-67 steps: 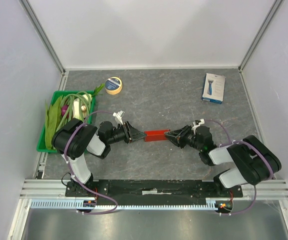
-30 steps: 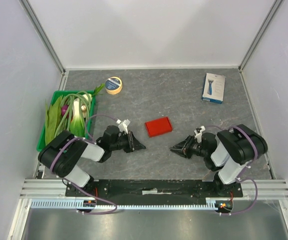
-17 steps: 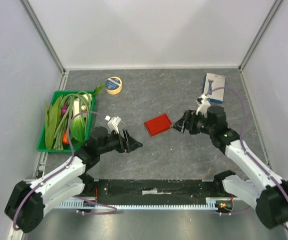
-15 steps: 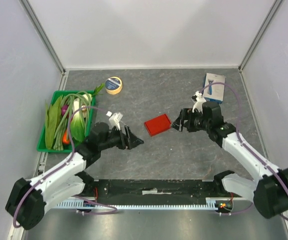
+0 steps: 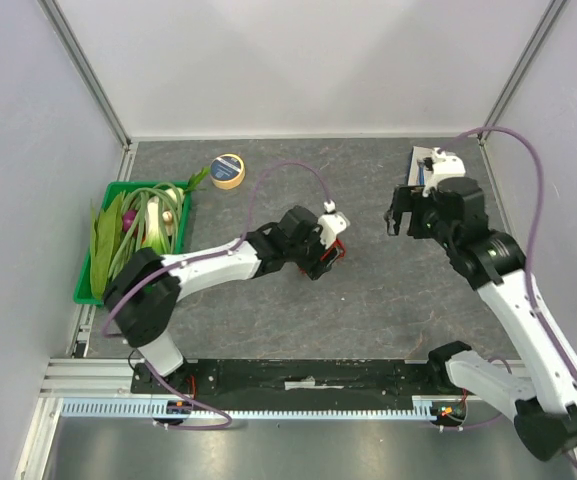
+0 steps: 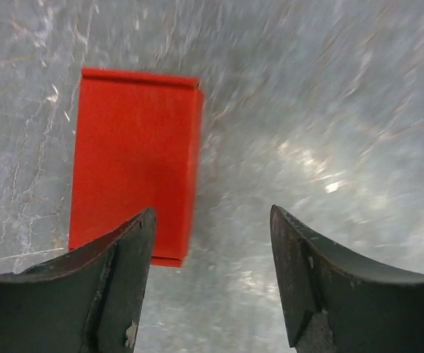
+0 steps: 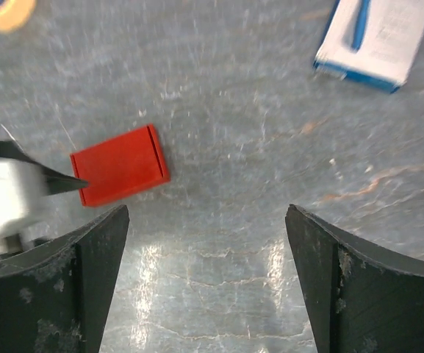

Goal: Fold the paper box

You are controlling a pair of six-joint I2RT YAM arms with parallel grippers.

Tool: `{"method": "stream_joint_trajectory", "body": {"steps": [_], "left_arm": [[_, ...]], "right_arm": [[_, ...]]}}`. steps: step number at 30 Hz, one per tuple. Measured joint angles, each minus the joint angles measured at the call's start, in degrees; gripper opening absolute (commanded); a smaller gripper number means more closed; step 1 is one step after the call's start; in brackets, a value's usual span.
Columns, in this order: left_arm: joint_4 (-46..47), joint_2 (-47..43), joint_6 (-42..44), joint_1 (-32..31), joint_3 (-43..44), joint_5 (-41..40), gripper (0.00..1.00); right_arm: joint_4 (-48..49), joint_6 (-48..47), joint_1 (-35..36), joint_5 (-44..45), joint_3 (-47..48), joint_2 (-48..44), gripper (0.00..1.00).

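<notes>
Grey, marbled table (image 5: 368,310) fills the floor of a pale-walled booth, w/ metal rails up the back corners.

Both my arms reach out over it. My left arm (image 5: 218,265) stretches low across to mid-table. My right arm (image 5: 498,270) is raised on the right side, wrist bent toward the middle.

Left claw (image 6: 212,213): fingers spread, nothing btw them but bare table and an edge of the red paper box below. Right claw (image 7: 207,213): spread wide too, holding nothing, well above the surface.

Far left, a green tray (image 5: 82,285) sits by the wall, packed w/ leafy greens (image 5: 143,225).

Back right corner: white-and-blue box (image 7: 377,37), flat on the table, partly hidden by my right wrist in the top view.

The paper box (image 6: 134,165) lies flat near mid-table, a plain red rectangle w/ a thin flap strip along one edge. From the top view only a red sliver (image 5: 337,249) shows past my left claw, which is right over it. On the left wrist cam it sits under and ahead of my left-hand finger (image 6: 116,279), whose tip overlaps its near corner; can't tell if it touches. On the right wrist cam a dark fingertip of that claw meets the box's left edge.

Smallest: a tape roll (image 5: 228,170), yellowish, at the back left, just beyond the tray, well apart from the paper box.
</notes>
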Motion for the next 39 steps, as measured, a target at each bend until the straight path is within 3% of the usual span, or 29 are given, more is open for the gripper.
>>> {"method": "stream_joint_trajectory", "body": {"steps": [6, 12, 20, 24, 30, 39], "left_arm": [[-3.8, 9.7, 14.1, -0.9, 1.4, -3.4, 0.59], [-3.5, 14.4, 22.5, -3.3, 5.7, -7.1, 0.45], [4.7, 19.3, 35.2, -3.5, 7.3, -15.1, 0.29], [10.7, 21.8, 44.2, -2.4, 6.8, -18.5, 0.26], [15.9, 24.7, 54.3, 4.8, 7.7, -17.4, 0.22], [14.5, 38.7, 60.9, 16.7, 27.7, -16.0, 0.18]], "right_arm": [[-2.7, -2.9, 0.0, 3.1, 2.6, -7.4, 0.96], [-4.3, -3.3, 0.0, 2.1, 0.5, -7.1, 0.96], [-5.9, -3.2, 0.0, -0.6, -1.8, -7.1, 0.96], [-5.9, -3.3, 0.0, -0.8, -1.8, -7.0, 0.96], [-6.0, -3.7, 0.0, -0.8, -1.7, -4.4, 0.96], [-5.9, -4.5, 0.0, -0.8, -0.8, 1.3, 0.96]]}}
